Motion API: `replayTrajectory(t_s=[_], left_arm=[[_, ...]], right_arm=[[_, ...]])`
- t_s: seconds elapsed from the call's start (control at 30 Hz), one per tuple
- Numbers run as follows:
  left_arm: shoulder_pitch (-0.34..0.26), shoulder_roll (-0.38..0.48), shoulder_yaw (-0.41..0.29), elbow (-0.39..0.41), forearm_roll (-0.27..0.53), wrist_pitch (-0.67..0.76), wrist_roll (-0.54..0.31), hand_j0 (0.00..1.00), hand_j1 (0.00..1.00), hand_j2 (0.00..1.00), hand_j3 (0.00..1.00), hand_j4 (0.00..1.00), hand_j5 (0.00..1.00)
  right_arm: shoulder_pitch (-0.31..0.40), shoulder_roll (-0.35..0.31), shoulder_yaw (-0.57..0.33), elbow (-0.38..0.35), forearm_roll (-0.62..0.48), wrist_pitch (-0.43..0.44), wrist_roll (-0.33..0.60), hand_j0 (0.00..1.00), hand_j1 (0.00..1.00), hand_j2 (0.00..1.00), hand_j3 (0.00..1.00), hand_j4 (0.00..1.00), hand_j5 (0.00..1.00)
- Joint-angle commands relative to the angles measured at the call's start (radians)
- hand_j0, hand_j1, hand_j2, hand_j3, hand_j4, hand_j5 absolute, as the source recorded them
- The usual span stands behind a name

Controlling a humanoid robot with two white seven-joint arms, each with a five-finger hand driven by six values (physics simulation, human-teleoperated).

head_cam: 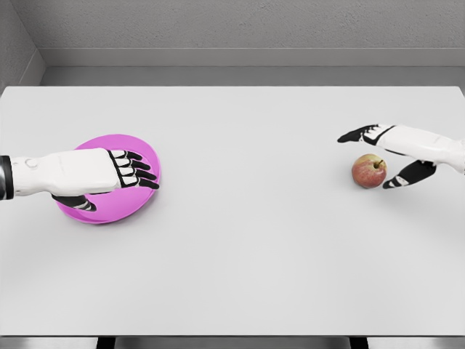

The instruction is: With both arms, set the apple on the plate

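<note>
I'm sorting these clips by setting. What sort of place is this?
Probably a simulated test room, not a lived-in space: a bare white table, plain grey walls, and only a pink plate, an apple and the robot's hands on show.

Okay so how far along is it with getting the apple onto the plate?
Early stage. Done: each hand has reached its object. In hand: the left hand lies over the pink plate, fingers extended, not gripping it, and the right hand is open around the apple, not yet closed on it. Left: grasp the apple, which sits on the table far from the plate, bring the two together and set it down.
</note>
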Motion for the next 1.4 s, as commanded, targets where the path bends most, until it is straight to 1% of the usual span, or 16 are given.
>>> replayTrajectory(t_s=[0.0,0.13,0.2,0.33,0.4,0.53,0.63,0.87,1.0,1.13,1.23,1.37], left_arm=[[0.001,0.001,0.001,0.006,0.005,0.002,0.001,1.00,1.00,1.00,1.00,1.00,1.00],[0.002,0.001,0.001,0.006,0.005,0.002,0.001,1.00,1.00,1.00,1.00,1.00,1.00],[0.002,0.000,0.001,0.006,0.005,0.002,0.000,1.00,1.00,1.00,1.00,1.00,1.00],[0.002,-0.003,0.001,0.006,0.005,0.002,0.000,1.00,1.00,1.00,1.00,1.00,1.00],[0.002,-0.008,0.001,0.006,0.005,0.002,0.000,1.00,1.00,1.00,1.00,1.00,1.00],[0.002,-0.008,0.001,0.006,0.005,0.002,0.000,1.00,1.00,1.00,1.00,1.00,1.00],[0.002,-0.008,0.001,0.006,0.005,0.002,0.000,1.00,1.00,1.00,1.00,1.00,1.00],[0.002,-0.008,0.001,0.006,0.005,0.002,0.000,1.00,1.00,1.00,1.00,1.00,1.00],[0.002,-0.008,0.001,0.006,0.005,0.002,0.000,1.00,1.00,1.00,1.00,1.00,1.00],[0.002,-0.008,0.001,0.006,0.005,0.002,0.000,1.00,1.00,1.00,1.00,1.00,1.00],[0.002,-0.008,0.001,0.006,0.005,0.002,0.000,1.00,1.00,1.00,1.00,1.00,1.00],[0.002,-0.008,0.001,0.006,0.005,0.002,0.000,1.00,1.00,1.00,1.00,1.00,1.00]], right_arm=[[0.000,0.023,0.012,0.025,-0.007,0.003,0.000,1.00,1.00,1.00,1.00,1.00,1.00],[0.000,0.050,0.032,0.034,-0.007,0.003,0.000,1.00,1.00,1.00,1.00,1.00,1.00],[-0.006,0.061,0.032,0.062,-0.007,0.003,0.000,1.00,1.00,1.00,1.00,1.00,1.00],[-0.012,0.067,0.032,0.085,-0.005,0.003,0.000,1.00,1.00,1.00,1.00,1.00,1.00],[-0.012,0.069,0.032,0.111,-0.005,0.003,0.000,1.00,1.00,1.00,1.00,1.00,1.00],[-0.012,0.069,0.032,0.131,-0.005,0.003,0.000,1.00,1.00,1.00,1.00,1.00,1.00],[-0.012,0.070,0.032,0.168,-0.004,0.003,0.000,1.00,1.00,1.00,1.00,1.00,1.00],[-0.018,0.081,0.046,0.174,-0.002,0.003,0.000,1.00,1.00,1.00,1.00,1.00,1.00],[-0.023,0.102,0.046,0.197,0.025,0.003,0.000,1.00,1.00,1.00,1.00,1.00,1.00],[-0.029,0.104,0.046,0.202,0.025,0.003,0.000,1.00,1.00,1.00,1.00,1.00,1.00],[-0.032,0.107,0.046,0.245,0.027,0.003,0.000,1.00,1.00,1.00,1.00,1.00,1.00],[-0.034,0.109,0.046,0.261,0.027,0.003,0.000,1.00,1.00,1.00,1.00,1.00,1.00]])
